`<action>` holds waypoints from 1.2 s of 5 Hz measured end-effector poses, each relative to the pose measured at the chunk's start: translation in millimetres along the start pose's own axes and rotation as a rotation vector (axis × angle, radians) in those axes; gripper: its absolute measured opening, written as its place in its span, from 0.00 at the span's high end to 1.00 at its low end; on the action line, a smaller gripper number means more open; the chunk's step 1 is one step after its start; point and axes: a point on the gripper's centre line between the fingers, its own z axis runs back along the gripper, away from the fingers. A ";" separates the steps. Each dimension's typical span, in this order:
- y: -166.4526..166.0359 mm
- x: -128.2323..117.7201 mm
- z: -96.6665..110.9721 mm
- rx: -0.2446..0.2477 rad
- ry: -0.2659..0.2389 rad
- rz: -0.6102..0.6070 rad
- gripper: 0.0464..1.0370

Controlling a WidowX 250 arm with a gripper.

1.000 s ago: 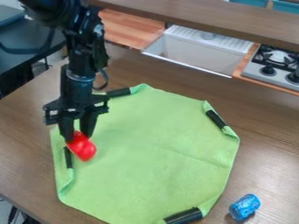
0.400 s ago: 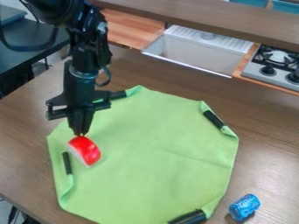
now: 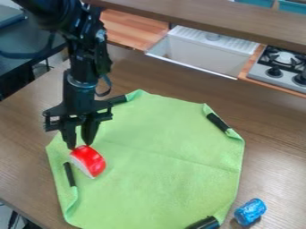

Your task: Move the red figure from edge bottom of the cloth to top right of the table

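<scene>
Camera view: I look down on a brown, wood-grained table [image 3: 272, 145].
Claw [image 3: 79, 146]: I have it partly open, pointing down, its tips at the red piece's upper edge.
Red piece [image 3: 90, 160]: smooth, curved, with a white side; on the cloth, near its left edge.
Cloth [image 3: 161, 156]: soft, green, creased, its edges folded by black bars [image 3: 217, 121].
Can [image 3: 250, 211]: blue, crinkly, rounded, at lower right.

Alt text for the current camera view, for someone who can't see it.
Claw of a black robot arm, fingers apart, at the upper edge of a red-and-white figure on the left part of a green cloth. The cloth lies on a brown wooden table, with a blue cylinder at lower right; a sink and stove are behind.
</scene>
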 end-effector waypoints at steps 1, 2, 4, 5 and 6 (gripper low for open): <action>13.3 -3.2 14.8 -0.111 0.005 -0.007 0.20; 25.9 -5.9 35.5 -0.216 -0.002 -0.023 0.03; 29.4 -22.7 13.8 -0.170 0.026 -0.041 0.04; 18.6 -27.3 5.2 -0.144 -0.001 -0.036 0.04; 12.8 -37.4 -4.2 -0.097 0.001 -0.049 0.04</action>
